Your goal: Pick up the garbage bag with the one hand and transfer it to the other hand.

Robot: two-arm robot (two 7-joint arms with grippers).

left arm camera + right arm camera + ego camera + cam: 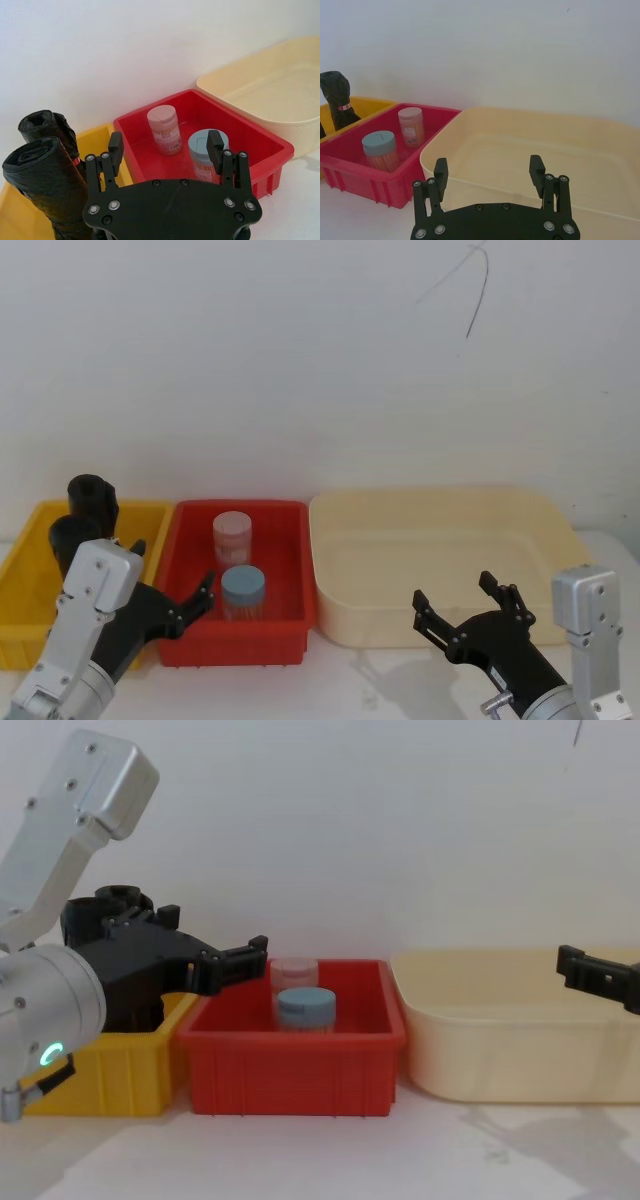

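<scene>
Two black crinkled rolls stand in the yellow bin (20, 570). The nearer, plain one is the garbage bag (70, 535) (42, 185). The roll behind it (93, 497) (337, 95) carries a small red mark. My left gripper (172, 568) (165, 145) (215, 935), whose arm joint shows a green ring light, hangs open and empty just right of the rolls. It is over the edge between the yellow and red bins. My right gripper (455, 592) (488, 167) is open and empty in front of the cream bin (440, 505).
A red bin (290, 625) between the yellow and cream bins holds two jars, a pink-lidded one (232, 535) and a blue-lidded one (243, 590). Nothing lies in the cream bin. A white wall rises right behind the bins. Bare white table lies in front.
</scene>
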